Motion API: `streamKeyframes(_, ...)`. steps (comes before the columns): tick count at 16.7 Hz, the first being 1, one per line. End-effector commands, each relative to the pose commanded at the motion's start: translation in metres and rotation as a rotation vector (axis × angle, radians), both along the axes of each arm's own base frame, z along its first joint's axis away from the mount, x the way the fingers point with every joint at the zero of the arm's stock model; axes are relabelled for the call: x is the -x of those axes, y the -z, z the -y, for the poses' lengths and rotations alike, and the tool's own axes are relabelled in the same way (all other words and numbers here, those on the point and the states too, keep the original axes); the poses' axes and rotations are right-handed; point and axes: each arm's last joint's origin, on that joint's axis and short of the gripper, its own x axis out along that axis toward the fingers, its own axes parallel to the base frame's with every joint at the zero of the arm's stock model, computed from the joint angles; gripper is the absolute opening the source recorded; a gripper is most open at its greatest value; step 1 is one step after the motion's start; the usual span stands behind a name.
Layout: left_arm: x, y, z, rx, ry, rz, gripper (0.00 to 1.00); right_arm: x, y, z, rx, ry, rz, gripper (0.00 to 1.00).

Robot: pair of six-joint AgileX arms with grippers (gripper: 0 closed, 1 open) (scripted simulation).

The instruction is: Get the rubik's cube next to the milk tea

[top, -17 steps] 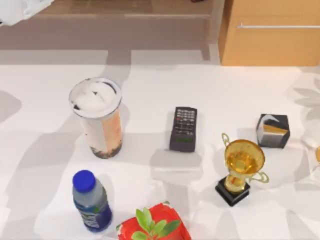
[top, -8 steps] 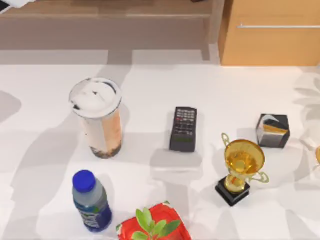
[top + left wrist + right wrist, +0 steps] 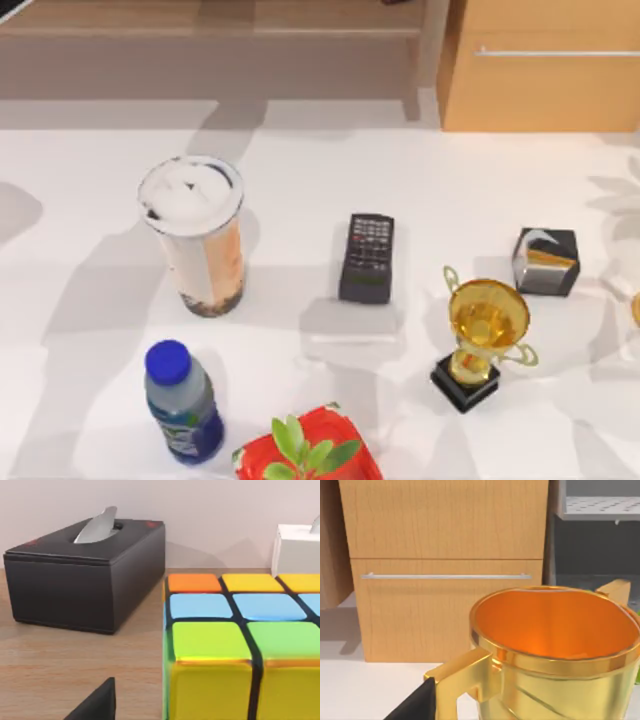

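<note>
The milk tea (image 3: 196,232) stands upright on the white bench (image 3: 300,160), at about ten o'clock from the middle of the top view, its white lid uppermost and the dark pearls settled at its base. At six o'clock from it, near the front edge, a blue-capped bottle (image 3: 180,400) stands. A black remote control (image 3: 368,256) lies flat near the centre of the bench, at three o'clock from the milk tea. A gold trophy (image 3: 483,340) on a black base is at about four o'clock from the remote, and a black-and-orange box (image 3: 546,261) sits at about one o'clock from the trophy. A small green plant in a red pot (image 3: 308,456) is at the six o'clock edge.

In the left wrist view the rubik's cube (image 3: 240,645) looms very close, resting on a wooden surface (image 3: 75,670), with orange, yellow, blue and green squares on a black grid. A black tissue box (image 3: 87,572) stands beside it on that wood, and a white box (image 3: 297,550) is behind. A dark finger tip of the left gripper (image 3: 97,705) shows at the frame's edge; whether that gripper is wide or narrow I cannot tell.

The right wrist view looks across the trophy's bowl (image 3: 555,650) toward a wooden cabinet (image 3: 445,570); a dark tip of the right gripper (image 3: 417,705) is visible, its opening impossible to judge.
</note>
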Motion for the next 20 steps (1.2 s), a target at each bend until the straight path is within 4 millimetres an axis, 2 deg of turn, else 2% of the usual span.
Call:
streamKeyframes(4, -0.0007, 0.0010, 0.0002, -0.001, 0.000, -0.002, 1.00, 0.0000, 0.0000, 0.0000, 0.000, 0.000, 0.000, 1.00)
streamKeyframes(17, -0.0007, 0.0010, 0.0002, -0.001, 0.000, -0.002, 0.02, 0.0000, 0.0000, 0.0000, 0.000, 0.000, 0.000, 1.00)
streamKeyframes(20, -0.0007, 0.0010, 0.0002, -0.001, 0.000, -0.002, 0.00, 0.0000, 0.0000, 0.0000, 0.000, 0.000, 0.000, 1.00)
